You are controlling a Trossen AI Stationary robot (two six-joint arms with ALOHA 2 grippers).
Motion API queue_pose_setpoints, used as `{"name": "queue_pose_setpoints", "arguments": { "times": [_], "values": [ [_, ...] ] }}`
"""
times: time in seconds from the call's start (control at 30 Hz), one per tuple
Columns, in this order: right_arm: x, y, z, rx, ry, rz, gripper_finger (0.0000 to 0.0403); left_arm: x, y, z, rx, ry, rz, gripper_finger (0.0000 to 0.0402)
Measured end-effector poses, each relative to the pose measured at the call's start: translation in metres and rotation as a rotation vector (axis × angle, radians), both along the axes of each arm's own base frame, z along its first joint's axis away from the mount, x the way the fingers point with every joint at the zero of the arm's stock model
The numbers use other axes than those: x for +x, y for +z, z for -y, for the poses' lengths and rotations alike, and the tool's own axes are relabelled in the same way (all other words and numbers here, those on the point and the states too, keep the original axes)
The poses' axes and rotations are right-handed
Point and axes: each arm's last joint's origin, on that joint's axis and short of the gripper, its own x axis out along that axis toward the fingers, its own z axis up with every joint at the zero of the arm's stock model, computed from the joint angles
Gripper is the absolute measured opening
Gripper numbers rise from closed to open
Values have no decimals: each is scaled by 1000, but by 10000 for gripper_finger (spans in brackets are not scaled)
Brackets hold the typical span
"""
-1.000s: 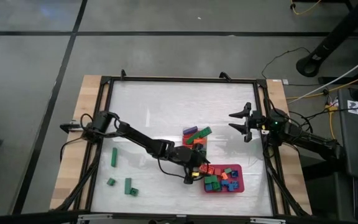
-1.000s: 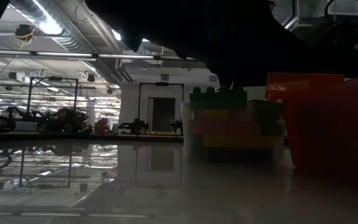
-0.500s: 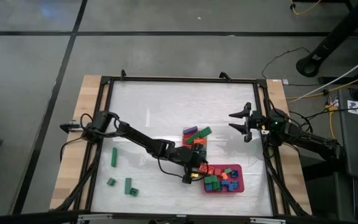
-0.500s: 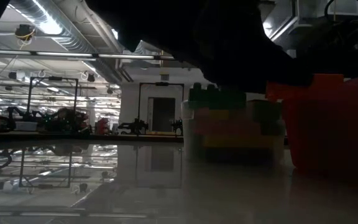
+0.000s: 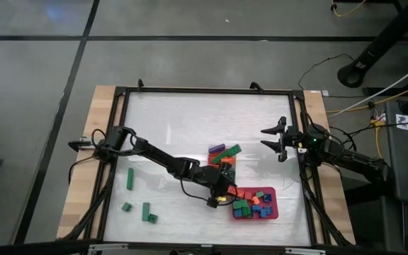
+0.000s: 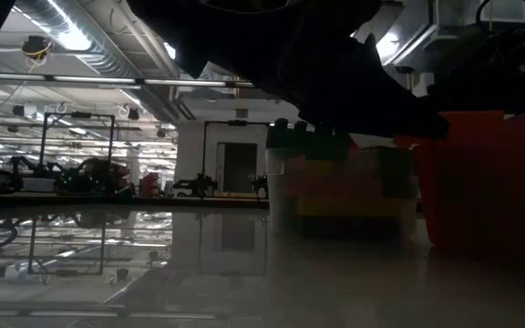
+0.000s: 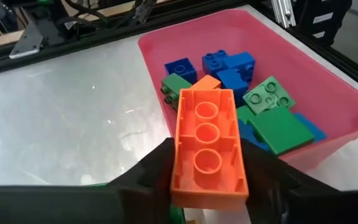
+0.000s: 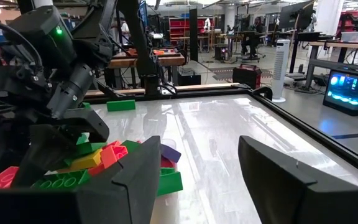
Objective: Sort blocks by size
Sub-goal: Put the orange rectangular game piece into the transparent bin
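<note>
The left gripper [image 7: 207, 186] pinches an orange block [image 7: 207, 147], a long bar held hollow side up, with one dark finger pressed against each long side. It hangs just beside the red tray [image 5: 273, 209], on the side of the tray that faces the table's middle, and in the left wrist view the bar's far end reaches toward the tray's near wall. Inside the tray [image 7: 328, 93] lie blue blocks [image 7: 232, 65] and green blocks [image 7: 269, 96], short square ones mostly, many of them toward the gripper's side. Just beyond the tray, toward the far edge of the table, stands the clear tub [image 5: 223, 157] piled with mixed blocks: purple, green, red and orange bars show over its rim from above. Well apart from the tray, near the table's left edge, four green blocks lie loose on the table [image 5: 190, 120]: a long bar, a shorter bar and two small ones [image 5: 146, 211]. The right gripper [image 5: 273, 140] waits above the table's right edge, farther from the camera than the tray, its fingers spread with nothing between them.
</note>
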Motion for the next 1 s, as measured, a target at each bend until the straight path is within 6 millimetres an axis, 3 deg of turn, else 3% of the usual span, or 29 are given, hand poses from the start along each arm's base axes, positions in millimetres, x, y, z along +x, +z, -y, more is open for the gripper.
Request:
{"name": "queue_pose_setpoints", "arguments": {
  "times": [0.53, 0.67, 0.8, 1.0],
  "values": [
    [0, 0, 0, 0, 0, 1, 214, 6, 15, 0, -26, -4, 172, 133],
    [0, 0, 0, 0, 0, 0, 214, 5, 28, -6, -14, 26, 188, 132],
    [0, 0, 0, 0, 0, 0, 214, -4, 52, -20, 26, 102, 136, 133],
    [0, 0, 0, 0, 0, 0, 214, -34, 78, -40, 39, 172, -107, 135]
  ]
}}
